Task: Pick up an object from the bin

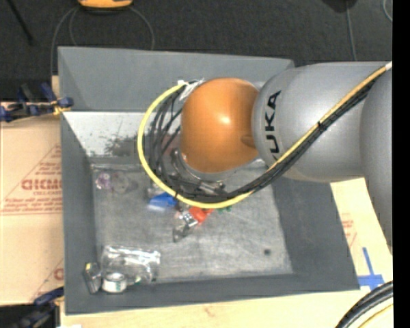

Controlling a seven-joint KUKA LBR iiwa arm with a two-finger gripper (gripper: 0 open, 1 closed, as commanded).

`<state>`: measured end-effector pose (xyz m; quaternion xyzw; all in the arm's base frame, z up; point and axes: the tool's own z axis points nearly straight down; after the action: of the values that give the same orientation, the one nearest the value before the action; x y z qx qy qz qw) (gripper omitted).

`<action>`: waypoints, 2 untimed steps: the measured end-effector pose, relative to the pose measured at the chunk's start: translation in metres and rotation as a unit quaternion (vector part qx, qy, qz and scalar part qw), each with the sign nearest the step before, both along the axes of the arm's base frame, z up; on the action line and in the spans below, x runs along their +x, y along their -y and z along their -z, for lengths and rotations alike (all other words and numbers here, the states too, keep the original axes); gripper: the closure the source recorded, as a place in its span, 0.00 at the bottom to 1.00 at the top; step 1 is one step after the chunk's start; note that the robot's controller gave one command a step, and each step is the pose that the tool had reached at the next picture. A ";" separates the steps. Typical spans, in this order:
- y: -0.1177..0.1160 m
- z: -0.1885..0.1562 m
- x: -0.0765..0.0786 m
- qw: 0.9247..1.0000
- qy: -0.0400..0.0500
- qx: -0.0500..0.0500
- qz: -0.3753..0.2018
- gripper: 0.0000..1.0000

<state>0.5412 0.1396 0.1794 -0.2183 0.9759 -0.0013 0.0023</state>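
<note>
My gripper (193, 183) is low over the middle of the bin, its dark body mostly hidden under the arm's orange cover. Right below it lie a small blue piece (160, 202), a red-orange piece (200, 214) and a little silvery metal part (182, 227), close together. A sliver of something green (225, 209) peeks out beside the red-orange piece. Whether the gripper touches any of them is hidden.
A crumpled clear plastic thing (130, 257) lies near the front left corner with small metal bits (113, 283) beside it. A small clear purplish item (104, 180) sits at the left back. The arm covers the bin's right back part.
</note>
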 end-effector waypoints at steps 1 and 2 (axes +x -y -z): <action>0.036 0.089 0.050 1.000 0.000 0.002 0.014 0.00; 0.122 0.077 0.032 0.998 -0.001 -0.001 -0.056 0.00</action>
<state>0.5731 0.0178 0.1020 -0.2723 0.9622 -0.0018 0.0008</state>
